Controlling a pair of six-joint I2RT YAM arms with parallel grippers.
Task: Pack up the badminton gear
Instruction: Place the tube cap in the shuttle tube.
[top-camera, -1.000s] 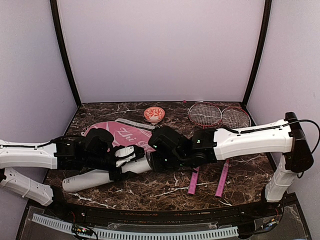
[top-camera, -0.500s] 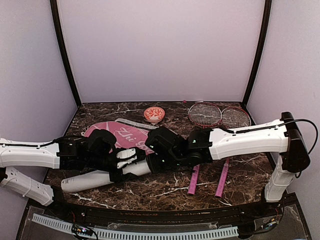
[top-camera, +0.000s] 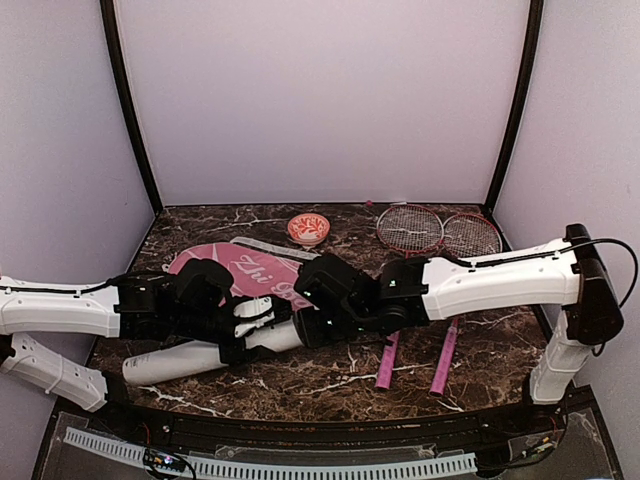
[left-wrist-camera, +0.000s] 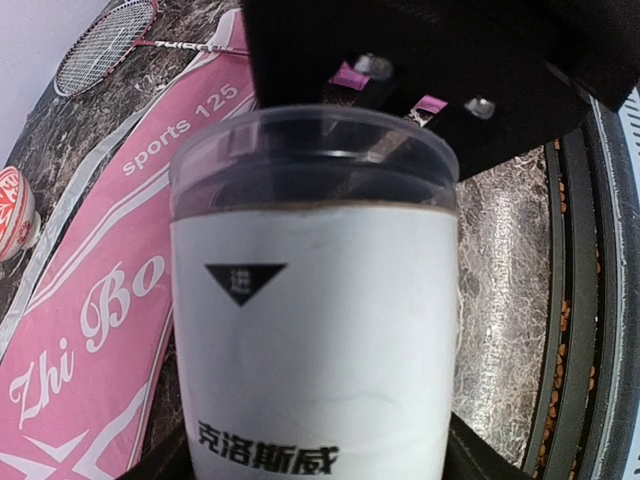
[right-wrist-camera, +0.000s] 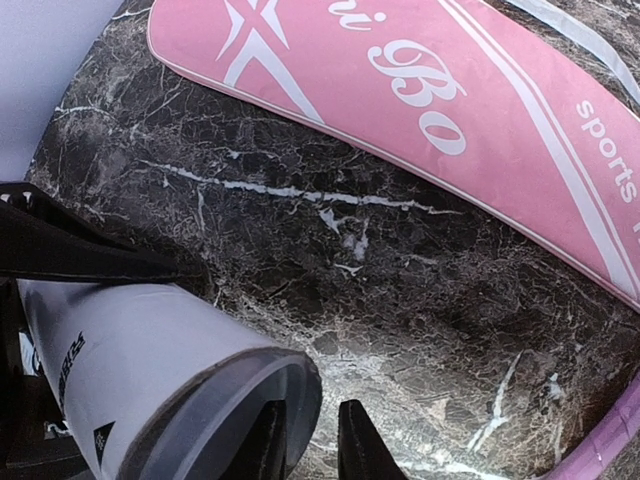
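Note:
The long white tube (top-camera: 190, 360) lies slanted at the front left of the table. My left gripper (top-camera: 245, 335) is shut on it near its open end, and the tube fills the left wrist view (left-wrist-camera: 310, 330). My right gripper (right-wrist-camera: 305, 440) is at the tube's mouth (right-wrist-camera: 290, 390), with one finger inside and one outside, part open around the translucent rim. The pink "Zhi Bo" cover (top-camera: 250, 270) lies flat behind the tube. Two red-framed rackets (top-camera: 410, 228) (top-camera: 472, 235) lie at the back right, their pink handles (top-camera: 387, 362) toward the front. No shuttlecock shows.
A small red-and-white patterned bowl (top-camera: 308, 229) stands at the back centre. The cover's white strap (top-camera: 265, 245) trails beside it. Both forearms cross the middle of the marble table (top-camera: 330, 385). Black corner posts and lilac walls enclose the table.
My right arm has shifted slightly left toward the tube's mouth. The tube and my left gripper have barely moved.

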